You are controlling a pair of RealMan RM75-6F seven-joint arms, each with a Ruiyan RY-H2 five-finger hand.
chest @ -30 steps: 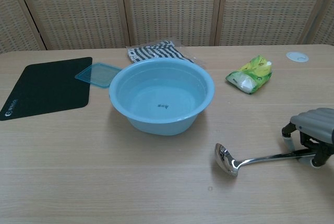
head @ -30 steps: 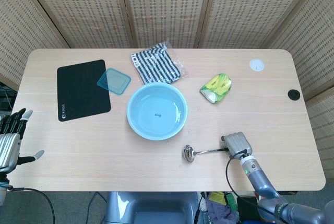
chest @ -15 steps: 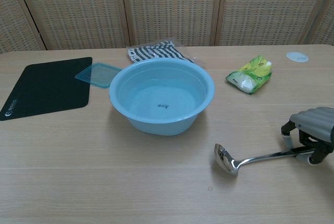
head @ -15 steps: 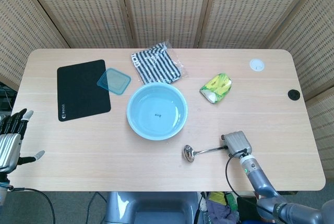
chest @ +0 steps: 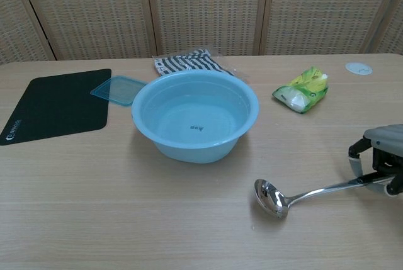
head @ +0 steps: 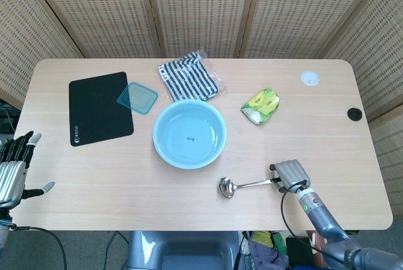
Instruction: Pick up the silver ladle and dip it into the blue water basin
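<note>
The silver ladle [head: 242, 185] [chest: 296, 196] lies near the table's front edge, bowl to the left, handle running right into my right hand [head: 289, 174] [chest: 381, 155]. That hand grips the handle's end with fingers curled around it. The blue water basin [head: 189, 133] [chest: 195, 116] stands in the middle of the table with water in it, up and left of the ladle's bowl. My left hand [head: 14, 166] hangs off the table's left front corner with fingers apart, holding nothing.
A black mat [head: 99, 107] and a teal lid [head: 137, 97] lie left of the basin. A striped cloth [head: 187, 76] sits behind it. A green packet [head: 261, 105] is to the right; a white disc [head: 309, 78] and a black hole [head: 354, 114] are far right.
My right hand has risen slightly with the ladle's handle; the ladle's bowl has slid slightly toward the front edge. The left hand has not moved.
</note>
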